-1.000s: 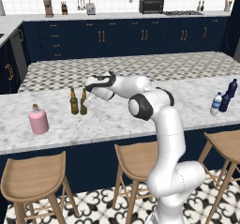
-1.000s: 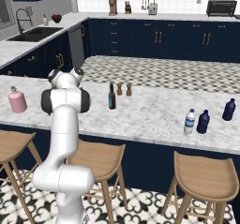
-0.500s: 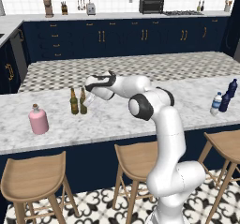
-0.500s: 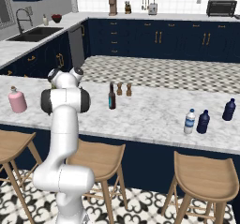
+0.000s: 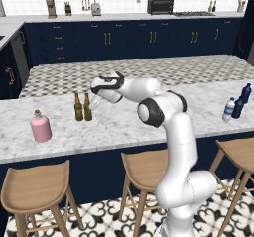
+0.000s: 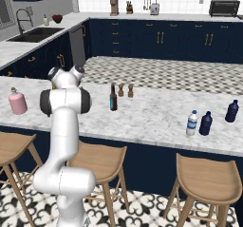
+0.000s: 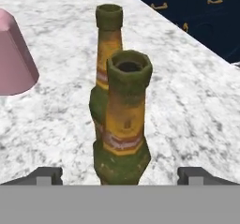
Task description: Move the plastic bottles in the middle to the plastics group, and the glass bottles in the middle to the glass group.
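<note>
The slim green glass beer bottle with the yellow label [image 5: 88, 107] stood on the long white marble counter [image 5: 124, 127], just beside its twin, a second green beer bottle [image 5: 78, 107] that made up the glass group. In the hand view the two stood so close that I could not tell if they touched.

The white robot arm [image 5: 163, 112] reached over the counter toward them. Off to the side sat a fat pink bottle [image 5: 40, 127]. Far along the counter, well apart from all this, a tall dark navy bottle [image 5: 238, 108] stood with the small clear water bottle with a blue cap [image 5: 228, 109] just beside it, so that job looked done. A dark long-necked bottle [image 6: 113, 98] stood alone near the middle and probably had to be moved as well.

The gripper [image 5: 95, 101] was wide open and held nothing. The near green bottle stood between its two dark fingertips [image 7: 46, 175], with a gap on each side.

The danger was in backing away. If the hand swung sideways or dipped, a finger could knock the bottle. It was tall and thin, so it could tip into its twin, and both could fall and roll.
</note>
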